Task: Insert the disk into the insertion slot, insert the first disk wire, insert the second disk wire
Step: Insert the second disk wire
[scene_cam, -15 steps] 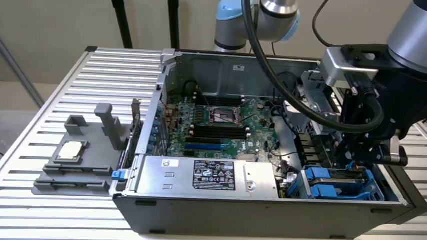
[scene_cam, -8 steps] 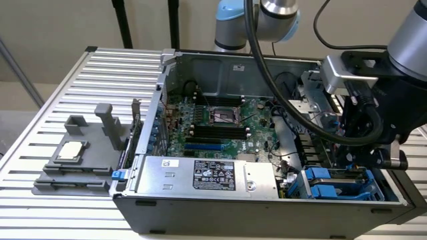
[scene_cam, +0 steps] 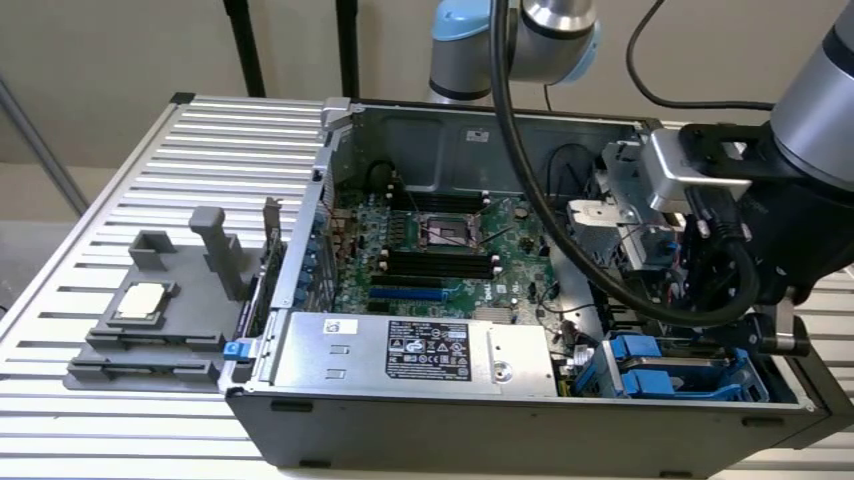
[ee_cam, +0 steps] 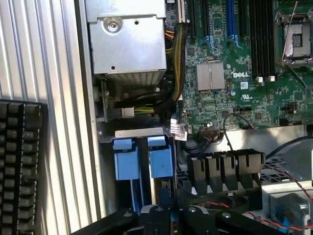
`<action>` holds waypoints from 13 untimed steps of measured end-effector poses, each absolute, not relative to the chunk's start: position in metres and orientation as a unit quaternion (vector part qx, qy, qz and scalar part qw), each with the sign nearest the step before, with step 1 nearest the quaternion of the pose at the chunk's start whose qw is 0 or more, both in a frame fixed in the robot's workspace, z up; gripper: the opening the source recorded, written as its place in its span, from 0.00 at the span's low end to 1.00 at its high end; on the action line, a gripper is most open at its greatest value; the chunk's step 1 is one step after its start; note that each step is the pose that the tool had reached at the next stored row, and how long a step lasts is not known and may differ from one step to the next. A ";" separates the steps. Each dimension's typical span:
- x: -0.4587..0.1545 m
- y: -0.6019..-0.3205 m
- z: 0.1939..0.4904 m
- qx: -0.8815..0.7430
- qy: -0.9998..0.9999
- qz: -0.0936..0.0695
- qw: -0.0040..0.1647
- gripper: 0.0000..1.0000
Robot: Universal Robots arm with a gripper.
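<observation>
I see black gripper [ee_cam: 164, 215] over blue plastic drive cage [scene_cam: 667, 370], exterior view's near right; fingers look nearly pressed together, what they pinch unclear. Ribbed metal table [scene_cam: 200, 140] beneath case.

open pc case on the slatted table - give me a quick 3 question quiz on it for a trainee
1. True or false: the CPU socket on the motherboard carries a fan and heatsink.
2. In the exterior view, the power-supply box sits at which part of the case? A) front, nearest the camera B) far back wall C) outside the case on the table
3. Fill in: the latch tabs of the insertion slot are coloured ____.

Key
1. False: the socket is bare, without a cooler.
2. A.
3. Blue. The gripper hangs just above these tabs.
</observation>
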State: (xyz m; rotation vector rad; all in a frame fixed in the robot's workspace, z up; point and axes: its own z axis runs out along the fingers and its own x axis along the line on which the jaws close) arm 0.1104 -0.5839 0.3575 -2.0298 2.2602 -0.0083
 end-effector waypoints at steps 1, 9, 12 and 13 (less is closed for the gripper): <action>0.110 -0.584 0.357 -0.668 0.742 -0.003 0.054 0.16; 0.110 -0.588 0.349 -0.673 0.737 -0.003 0.064 0.16; 0.110 -0.589 0.347 -0.674 0.735 -0.002 0.068 0.16; 0.110 -0.589 0.346 -0.674 0.735 -0.001 0.070 0.16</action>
